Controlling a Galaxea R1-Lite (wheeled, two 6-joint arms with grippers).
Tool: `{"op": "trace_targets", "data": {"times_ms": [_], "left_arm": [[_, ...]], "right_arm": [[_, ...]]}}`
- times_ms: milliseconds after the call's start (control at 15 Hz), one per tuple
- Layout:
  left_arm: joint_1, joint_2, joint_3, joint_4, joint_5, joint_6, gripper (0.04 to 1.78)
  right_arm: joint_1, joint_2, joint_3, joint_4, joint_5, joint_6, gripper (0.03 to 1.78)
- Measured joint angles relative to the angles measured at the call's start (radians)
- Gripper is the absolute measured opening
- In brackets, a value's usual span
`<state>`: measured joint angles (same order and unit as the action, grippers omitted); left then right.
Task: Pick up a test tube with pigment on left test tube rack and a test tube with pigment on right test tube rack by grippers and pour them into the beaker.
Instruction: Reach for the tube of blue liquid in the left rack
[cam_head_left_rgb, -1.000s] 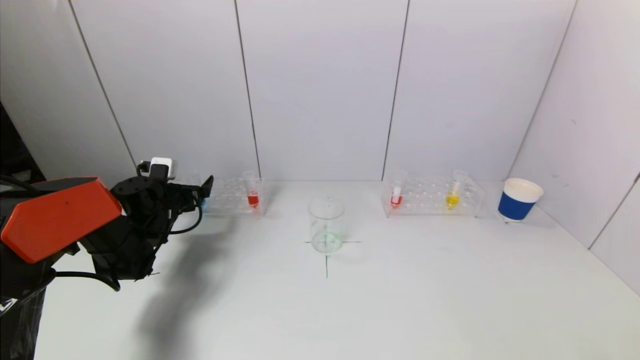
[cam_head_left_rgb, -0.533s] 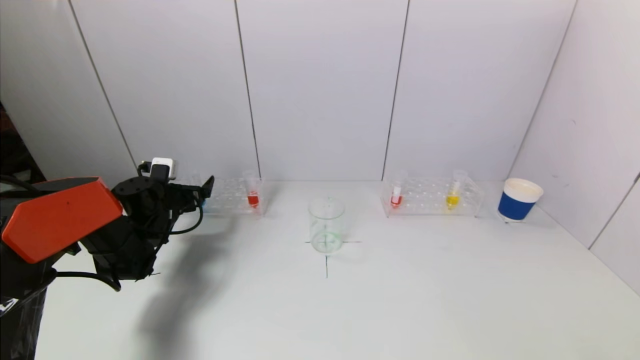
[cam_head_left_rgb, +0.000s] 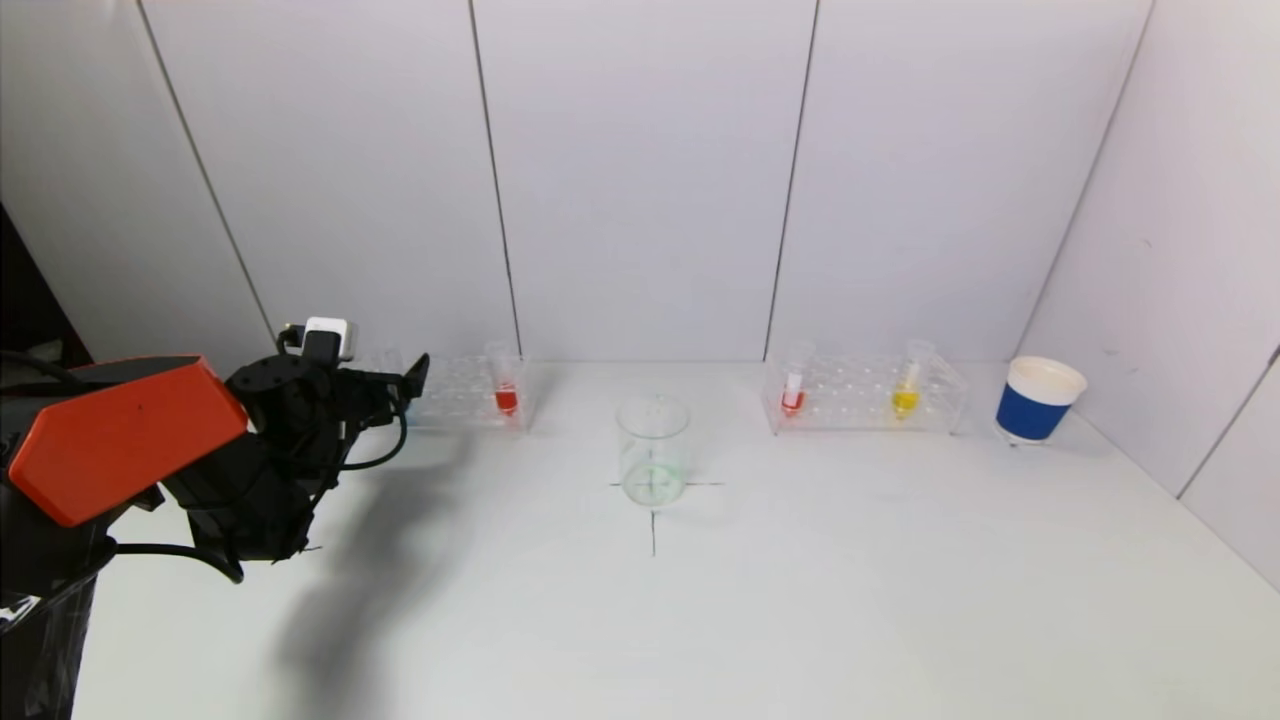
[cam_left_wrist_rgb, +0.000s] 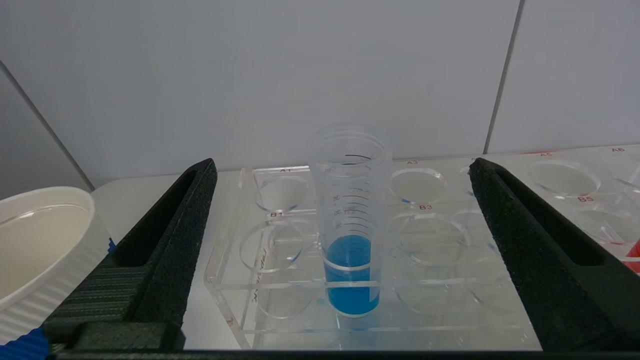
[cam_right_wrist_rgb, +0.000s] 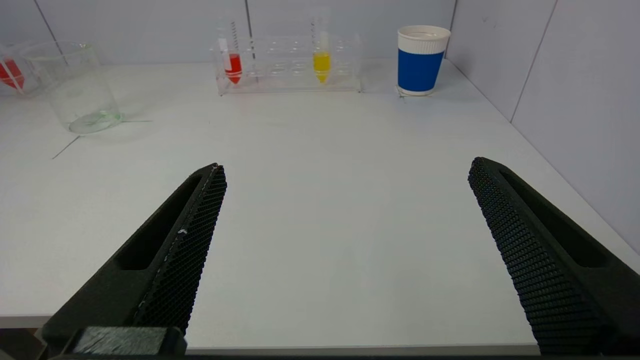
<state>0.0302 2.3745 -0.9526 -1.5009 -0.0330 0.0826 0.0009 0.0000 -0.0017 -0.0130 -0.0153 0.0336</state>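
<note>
The left clear rack (cam_head_left_rgb: 455, 390) holds a tube with red pigment (cam_head_left_rgb: 506, 398) and a tube with blue pigment (cam_left_wrist_rgb: 350, 270), which the left arm hides in the head view. My left gripper (cam_left_wrist_rgb: 342, 167) is open, its fingers on either side of the blue tube without touching it; in the head view it (cam_head_left_rgb: 405, 385) sits at the rack's left end. The right rack (cam_head_left_rgb: 865, 395) holds a red tube (cam_head_left_rgb: 793, 398) and a yellow tube (cam_head_left_rgb: 906, 398). The empty glass beaker (cam_head_left_rgb: 653, 450) stands between the racks. My right gripper (cam_right_wrist_rgb: 345, 170) is open, well above the table's near edge, out of the head view.
A blue and white paper cup (cam_head_left_rgb: 1038, 400) stands right of the right rack. A second white-rimmed cup (cam_left_wrist_rgb: 40, 250) stands just beside the left rack's outer end. Wall panels close the back and right sides. A cross mark lies under the beaker.
Nothing has moved.
</note>
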Motion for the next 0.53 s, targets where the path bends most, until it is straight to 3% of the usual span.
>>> {"op": "trace_targets", "data": {"times_ms": [267,533], "left_arm": [[0.0,0.003,0.0,0.0,0.0,0.0,1.71],[0.0,0.005,-0.002,0.001,0.0,0.001,1.29]], "right_arm": [[0.0,0.0,0.0,0.0,0.0,0.0,1.76],[0.0,0.0,0.0,0.0,0.0,0.0,1.76]]}}
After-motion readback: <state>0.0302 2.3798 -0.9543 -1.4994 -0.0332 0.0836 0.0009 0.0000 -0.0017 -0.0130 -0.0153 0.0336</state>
